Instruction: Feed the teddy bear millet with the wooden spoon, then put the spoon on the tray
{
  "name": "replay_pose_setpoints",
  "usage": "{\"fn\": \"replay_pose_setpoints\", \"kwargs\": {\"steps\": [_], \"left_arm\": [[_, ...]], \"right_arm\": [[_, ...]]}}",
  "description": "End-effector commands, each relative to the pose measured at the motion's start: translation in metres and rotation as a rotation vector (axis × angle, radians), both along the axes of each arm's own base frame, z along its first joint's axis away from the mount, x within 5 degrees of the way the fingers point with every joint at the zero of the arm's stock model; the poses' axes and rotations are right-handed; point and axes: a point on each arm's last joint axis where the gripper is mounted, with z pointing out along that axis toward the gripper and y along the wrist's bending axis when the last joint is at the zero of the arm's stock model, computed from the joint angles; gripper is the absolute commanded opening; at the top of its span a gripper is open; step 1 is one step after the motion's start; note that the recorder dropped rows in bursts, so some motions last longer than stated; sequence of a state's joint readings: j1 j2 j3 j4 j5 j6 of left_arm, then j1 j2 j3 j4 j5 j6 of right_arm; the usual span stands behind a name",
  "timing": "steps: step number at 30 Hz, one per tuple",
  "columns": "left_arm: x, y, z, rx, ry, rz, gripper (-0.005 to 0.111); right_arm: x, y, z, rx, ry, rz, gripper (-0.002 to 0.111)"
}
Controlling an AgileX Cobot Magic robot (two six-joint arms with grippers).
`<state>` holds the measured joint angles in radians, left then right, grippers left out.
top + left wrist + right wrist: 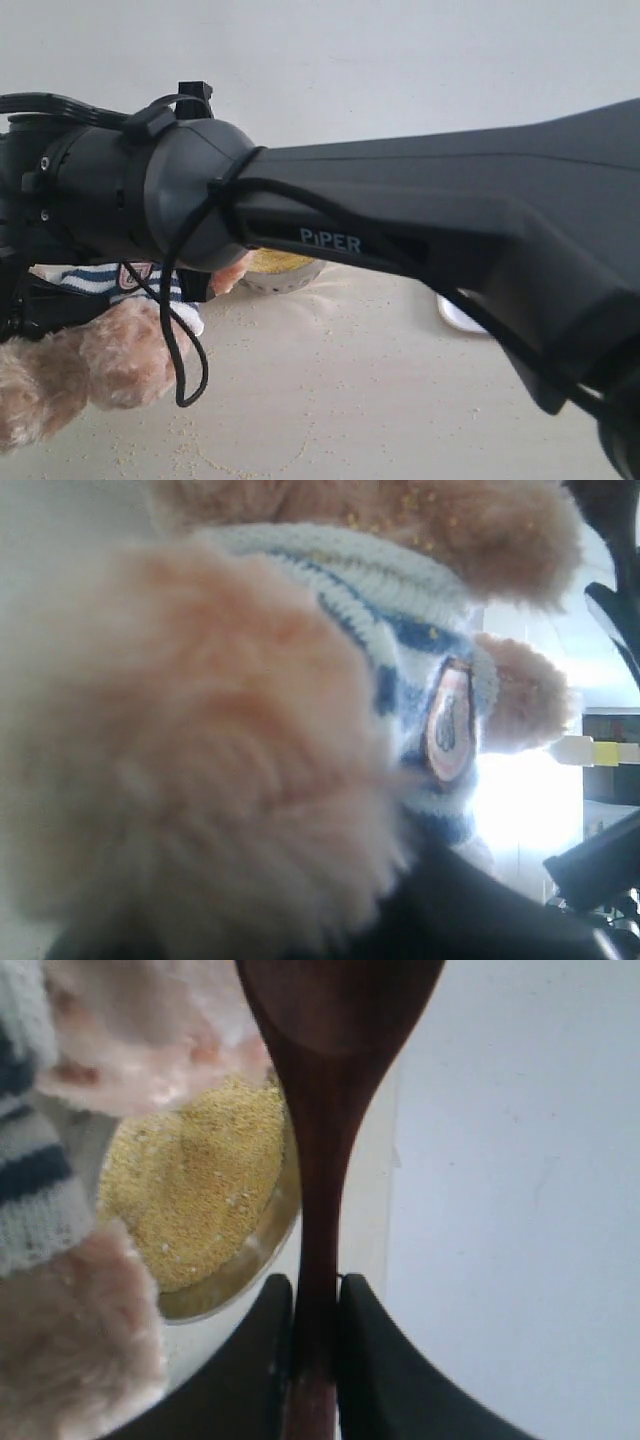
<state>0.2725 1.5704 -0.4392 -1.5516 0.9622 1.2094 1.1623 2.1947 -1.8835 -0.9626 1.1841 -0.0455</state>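
Note:
The teddy bear [110,350] sits at the left in its striped sweater [400,630] with a shield badge [447,720]. Its fur fills the left wrist view and covers my left gripper; only one dark finger [470,920] shows, pressed into the plush. My right gripper [315,1285] is shut on the handle of the wooden spoon [325,1160]. The spoon's bowl [340,1000] is raised beside the bear's face. Just below lies the metal bowl [255,1260] of millet [200,1180]. A corner of the white tray [458,318] shows under my right arm.
My right arm [420,220] crosses the exterior view from right to left and hides most of the table behind it. Stray millet grains [180,450] lie on the beige tabletop near the bear. A few grains cling to the bear's fur [410,500].

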Motion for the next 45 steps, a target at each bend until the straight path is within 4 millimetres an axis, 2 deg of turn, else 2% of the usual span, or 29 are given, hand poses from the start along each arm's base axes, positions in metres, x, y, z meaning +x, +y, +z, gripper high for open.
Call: {"fn": "replay_pose_setpoints", "kwargs": {"steps": [1, 5, 9, 15, 20, 23, 26, 29, 37, 41, 45], "left_arm": [[0.002, 0.000, 0.003, 0.015, -0.046, -0.007, 0.005], [0.001, 0.000, 0.003, 0.029, -0.059, -0.024, 0.005], [0.000, -0.001, 0.002, 0.040, -0.056, -0.045, 0.005], [0.000, -0.001, 0.002, 0.040, -0.056, -0.045, 0.005], [0.000, -0.001, 0.002, 0.053, -0.077, -0.057, 0.005], [0.000, -0.001, 0.002, 0.058, -0.087, -0.060, 0.005], [0.001, 0.000, 0.002, 0.064, -0.089, -0.049, 0.005], [0.003, 0.003, 0.000, 0.107, -0.111, -0.027, 0.005], [0.011, 0.009, 0.000, 0.181, -0.187, 0.030, 0.005], [0.014, 0.014, -0.001, 0.235, -0.212, 0.061, 0.005], [0.014, 0.015, -0.002, 0.269, -0.220, 0.055, 0.005]], "right_arm": [[0.001, -0.002, -0.002, 0.053, 0.018, -0.064, 0.000], [0.000, -0.009, 0.013, 0.095, 0.016, -0.101, 0.000], [0.004, -0.028, 0.047, 0.198, 0.043, -0.146, 0.000], [0.024, -0.084, 0.102, 0.391, 0.188, -0.242, 0.000], [0.052, -0.144, 0.128, 0.574, 0.345, -0.349, 0.000], [0.069, -0.174, 0.133, 0.686, 0.434, -0.413, 0.000], [0.081, -0.200, 0.129, 0.748, 0.488, -0.483, 0.000], [0.090, -0.224, 0.115, 0.731, 0.502, -0.564, 0.000], [0.100, -0.285, 0.054, 0.601, 0.609, -0.754, 0.000], [0.099, -0.301, 0.041, 0.608, 0.652, -0.819, 0.000], [0.101, -0.299, 0.038, 0.649, 0.657, -0.804, 0.000]]}}
